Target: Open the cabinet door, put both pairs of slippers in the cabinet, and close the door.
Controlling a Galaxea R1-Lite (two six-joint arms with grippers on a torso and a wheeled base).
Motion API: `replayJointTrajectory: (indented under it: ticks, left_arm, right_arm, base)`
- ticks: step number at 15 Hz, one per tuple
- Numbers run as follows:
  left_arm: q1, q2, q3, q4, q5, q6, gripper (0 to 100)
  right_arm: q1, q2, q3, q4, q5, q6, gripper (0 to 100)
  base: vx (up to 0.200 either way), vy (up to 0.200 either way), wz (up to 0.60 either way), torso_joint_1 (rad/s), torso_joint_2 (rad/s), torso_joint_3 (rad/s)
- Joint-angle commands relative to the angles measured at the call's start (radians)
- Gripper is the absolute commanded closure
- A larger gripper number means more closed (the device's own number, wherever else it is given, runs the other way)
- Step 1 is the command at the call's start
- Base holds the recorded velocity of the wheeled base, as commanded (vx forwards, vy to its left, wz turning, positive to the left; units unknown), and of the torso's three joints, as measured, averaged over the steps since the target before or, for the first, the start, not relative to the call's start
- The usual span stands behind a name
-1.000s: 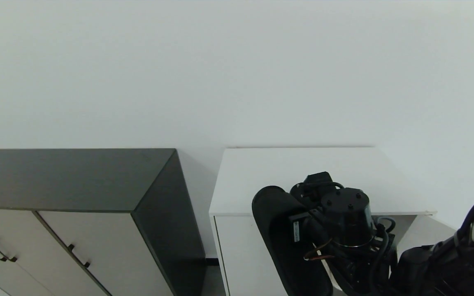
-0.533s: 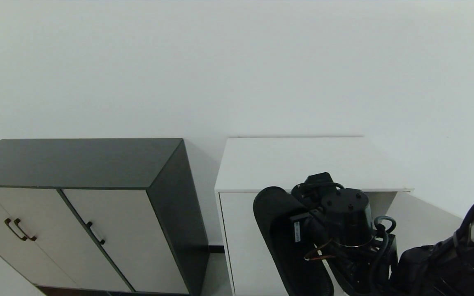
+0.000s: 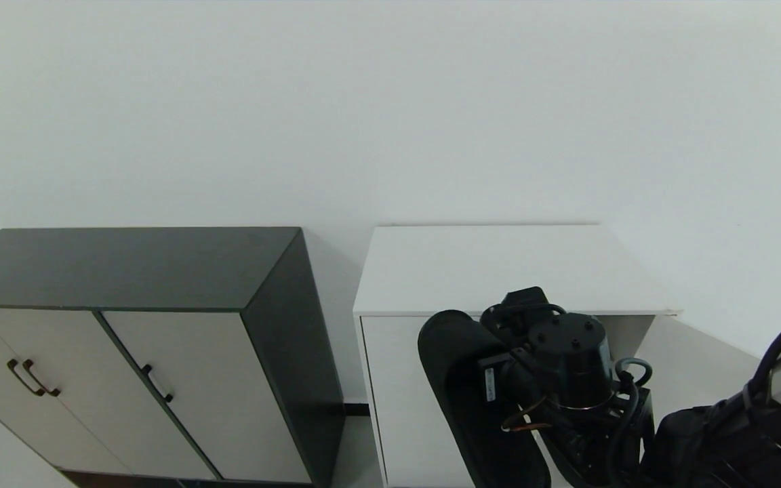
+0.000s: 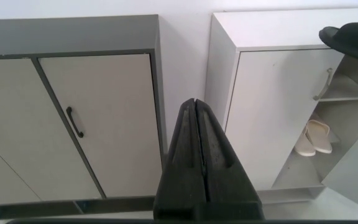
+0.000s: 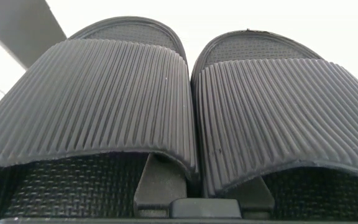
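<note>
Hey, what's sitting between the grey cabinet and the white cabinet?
Nothing stands between the grey cabinet and the white cabinet. The head view shows a narrow bare gap, with the wall behind and a dark skirting strip low down.

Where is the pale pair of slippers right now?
In the left wrist view, the pale slippers lie on a shelf inside the open white cabinet, which stands to the right of the dark-topped cabinet.
</note>
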Motion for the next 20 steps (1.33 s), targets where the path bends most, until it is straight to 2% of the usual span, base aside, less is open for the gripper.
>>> replayJointTrajectory:
  ticks: [1,4,20]
  left_arm:
    - [0.0,0.001,0.0,0.0,0.0,0.0,100]
    - [0.0,0.001,0.0,-0.001,0.0,0.0,100]
    - [0.0,0.001,0.0,0.0,-0.001,0.002,100]
  right_arm:
    - [0.001,0.003,0.0,-0.001,0.001,-0.001,100]
    - [0.001,0.003,0.0,-0.001,0.001,-0.001,100]
    - [0.004,-0.02,0.037,-0.017,-0.007,-0.001,100]
  base:
    - [0.0,0.0,0.0,0.0,0.0,0.0]
    - [0.0,0.0,0.0,0.0,0.0,0.0]
    - [0.0,-0.2,0.0,0.001,0.0,0.002]
